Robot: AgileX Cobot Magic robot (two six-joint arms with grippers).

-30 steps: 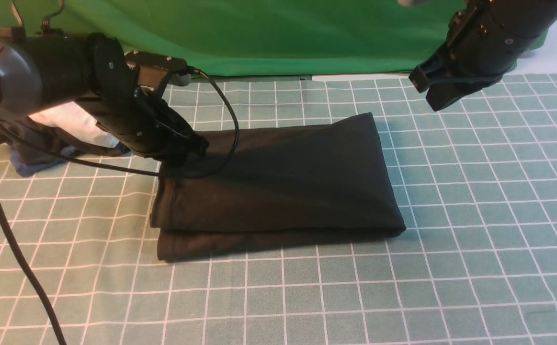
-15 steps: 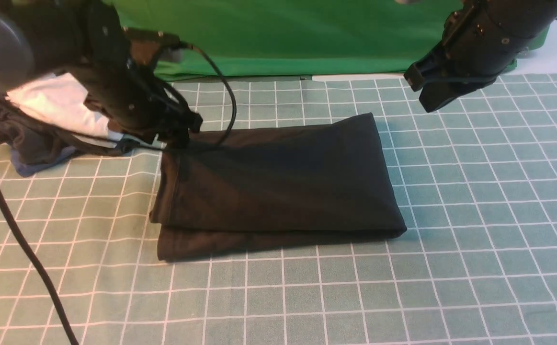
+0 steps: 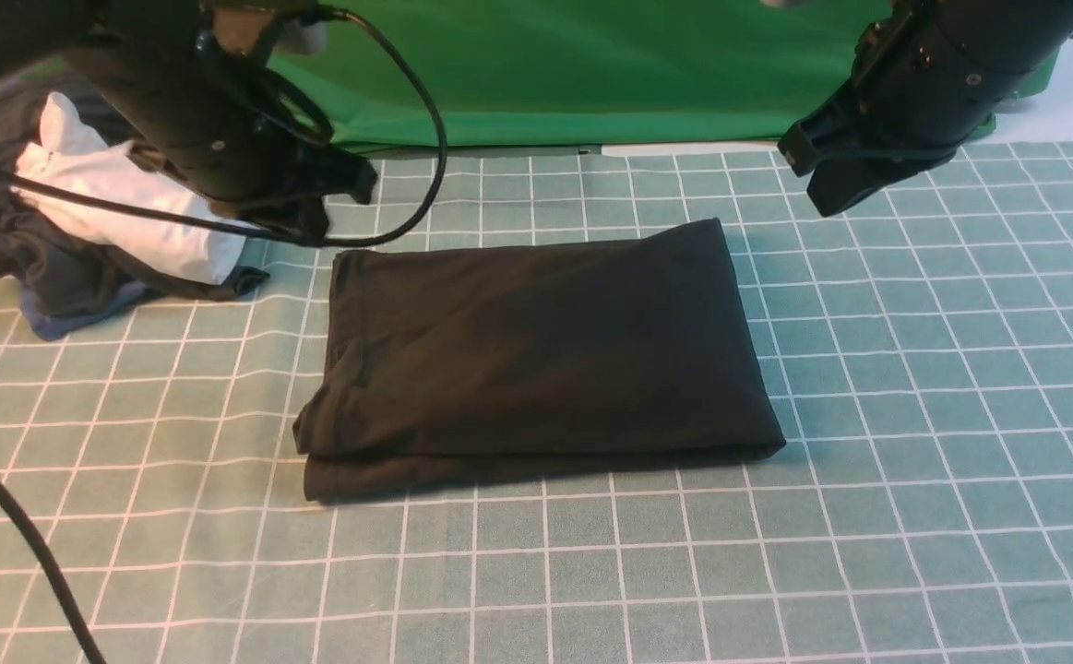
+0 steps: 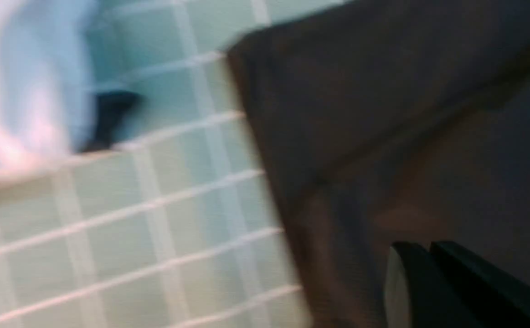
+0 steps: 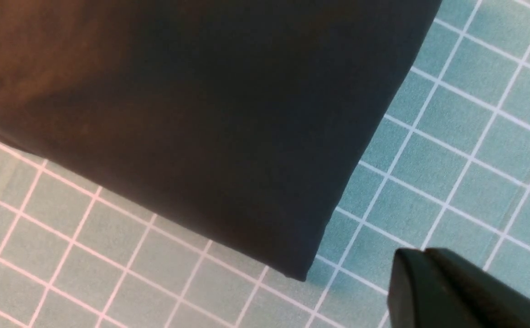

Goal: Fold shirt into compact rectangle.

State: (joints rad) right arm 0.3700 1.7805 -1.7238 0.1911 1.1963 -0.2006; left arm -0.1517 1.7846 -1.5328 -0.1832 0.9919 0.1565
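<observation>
The shirt point(image 3: 536, 350) lies on the mat as a black folded rectangle in two layers, the lower layer showing along its near edge. My left gripper point(image 3: 333, 207) hangs shut and empty above the mat, just beyond the shirt's far left corner and clear of the cloth. The blurred left wrist view shows its fingers pressed together point(image 4: 424, 248) over the shirt point(image 4: 383, 114). My right gripper point(image 3: 822, 180) is raised past the far right corner, shut on nothing. In the right wrist view its joined tips point(image 5: 417, 255) hover over bare mat beside a corner of the shirt point(image 5: 201, 114).
A heap of other clothes sits at the far left: a white garment point(image 3: 121, 212), dark grey cloth point(image 3: 1, 240) and a blue piece point(image 3: 56, 318). A green backdrop point(image 3: 591, 65) closes the far side. The left arm's cable point(image 3: 1, 516) trails across the gridded mat point(image 3: 868, 553).
My left gripper let go of the shirt's far left corner, lifted up and back to the left, and shut. The top layer now lies flat. The right arm has barely moved.
</observation>
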